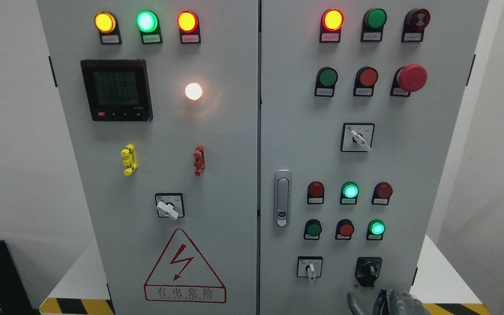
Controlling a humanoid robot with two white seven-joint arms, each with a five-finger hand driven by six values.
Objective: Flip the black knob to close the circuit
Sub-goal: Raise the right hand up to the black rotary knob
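Head view: the small black rotary knob on its black square plate (369,270) sits low on the right door of the grey steel control cabinet (217,175), right of a white-handled selector switch (309,267). Our right hand (392,302), dark and glossy, rises from the bottom edge just beneath the knob, apart from it; we judge it staged there for a short upward reach. Only fingertips show, so we cannot tell how the fingers are set. Left hand out of frame
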